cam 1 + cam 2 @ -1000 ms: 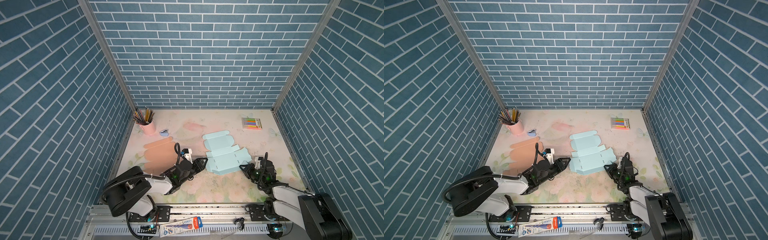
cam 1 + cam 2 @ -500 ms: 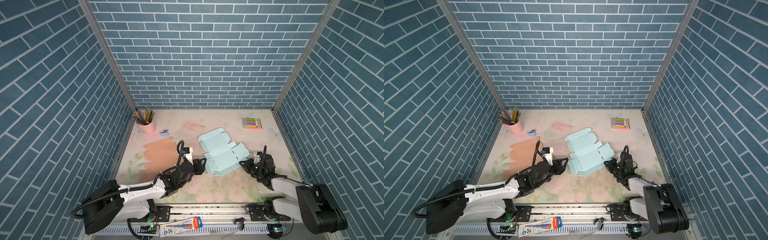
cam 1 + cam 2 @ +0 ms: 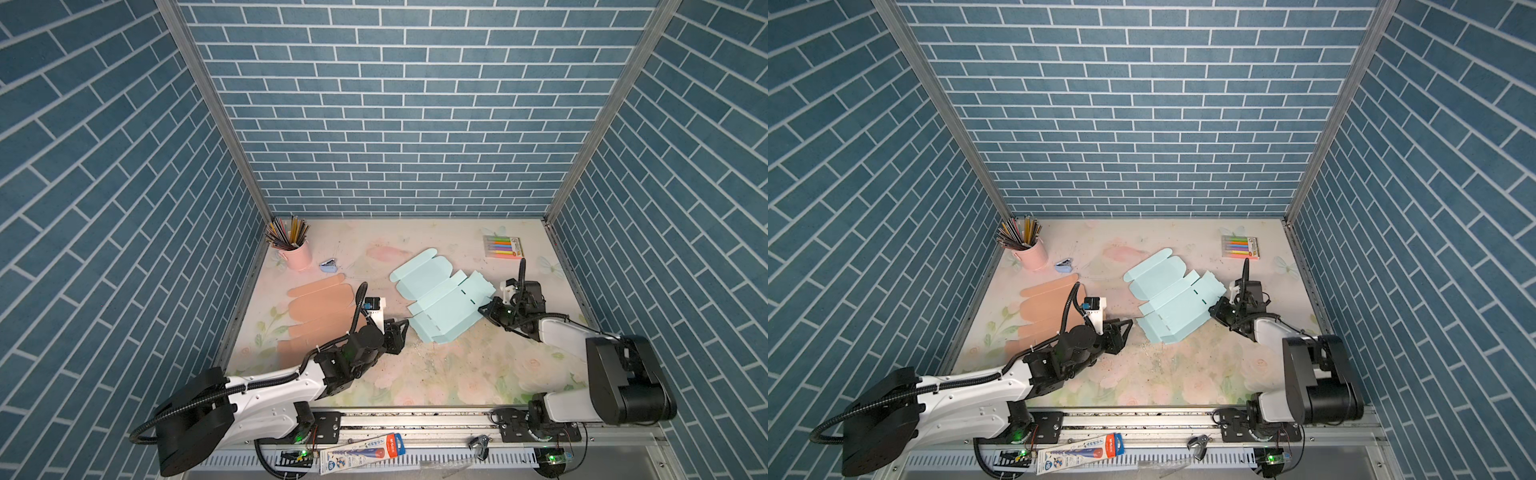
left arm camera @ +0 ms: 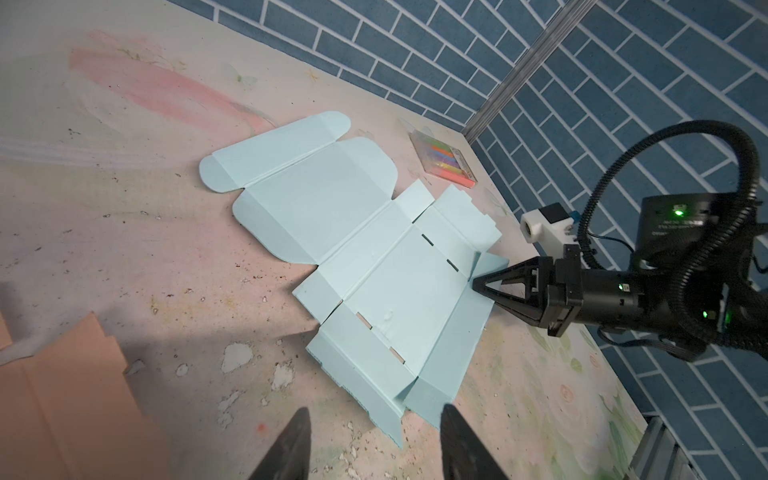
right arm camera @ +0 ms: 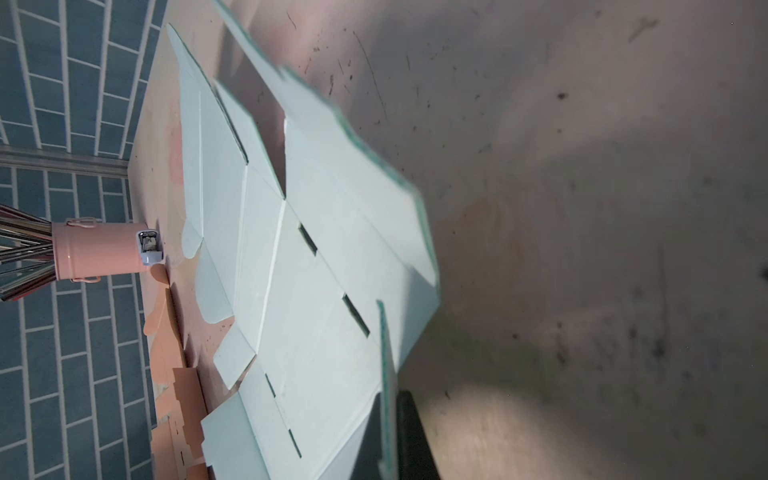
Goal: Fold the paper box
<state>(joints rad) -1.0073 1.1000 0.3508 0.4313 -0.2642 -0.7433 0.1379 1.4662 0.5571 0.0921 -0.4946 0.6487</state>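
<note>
The paper box (image 3: 440, 299) (image 3: 1171, 301) is a flat light blue blank, lying unfolded mid-table in both top views. My right gripper (image 3: 482, 309) (image 3: 1212, 309) is shut on the edge of its right side flap, which is lifted slightly. In the right wrist view that flap edge (image 5: 386, 374) runs into the shut gripper (image 5: 388, 436). The left wrist view shows the box (image 4: 374, 266) and the right gripper (image 4: 476, 284) at its far side. My left gripper (image 3: 405, 326) (image 4: 376, 440) is open, raised over the table, with the box's near corner just ahead of its fingertips (image 4: 457, 436).
A flat orange-brown cardboard blank (image 3: 320, 311) lies left of the left gripper. A pink pencil cup (image 3: 293, 253) and a small blue stapler (image 3: 329, 264) stand at the back left. A marker pack (image 3: 503, 247) lies at the back right. Blue brick walls close three sides.
The right gripper has shut on the flap edge and moved back, turning the box counter-clockwise. The left arm has risen a little, and its open gripper stays at the box's near corner.
</note>
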